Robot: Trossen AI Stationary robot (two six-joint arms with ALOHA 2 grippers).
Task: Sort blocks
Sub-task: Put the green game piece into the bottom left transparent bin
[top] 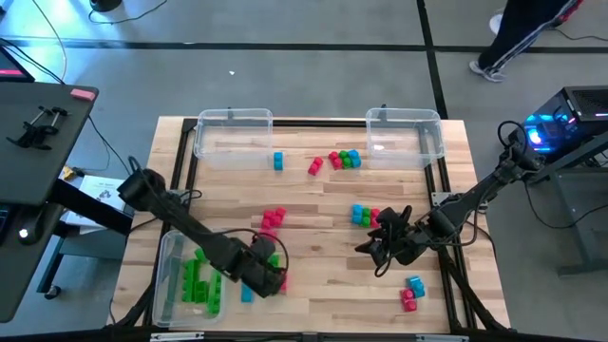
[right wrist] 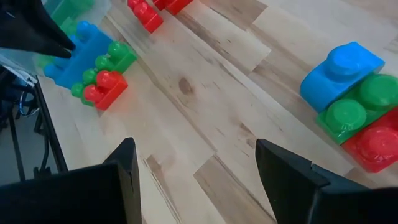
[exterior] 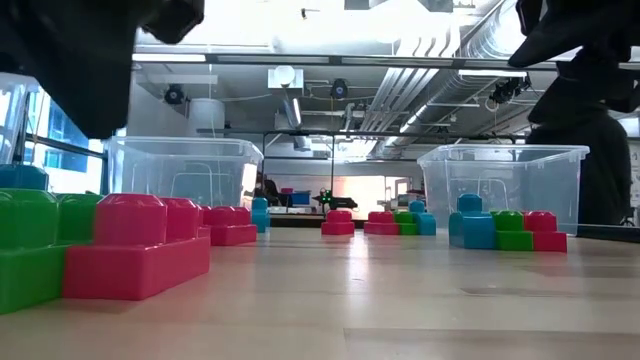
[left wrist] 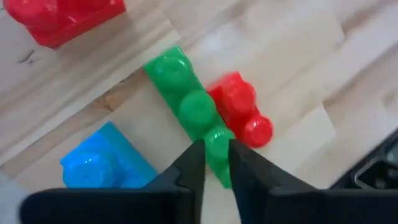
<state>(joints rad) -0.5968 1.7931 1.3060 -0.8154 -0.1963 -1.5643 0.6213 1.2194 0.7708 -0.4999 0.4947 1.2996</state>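
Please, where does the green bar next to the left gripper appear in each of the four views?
High view: green bar low, left of centre.
Low view: probably the green block at the far left, nearest the camera; not certain.
Left wrist view: centre.
Right wrist view: upper left, far off.
Landmark: the red block touching it.

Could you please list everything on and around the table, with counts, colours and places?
Bins: three, clear; two at the far edge, one at the near left corner holding green blocks.
Loose blocks: red, green and blue, in small clusters across the table; exact count unclear.
Table: one, wooden.
Person: one, legs only, beyond the far right corner.
Left gripper: beside the near-left bin, slightly open above a green bar lying against a red block.
Right gripper: open, empty, above the table right of centre.
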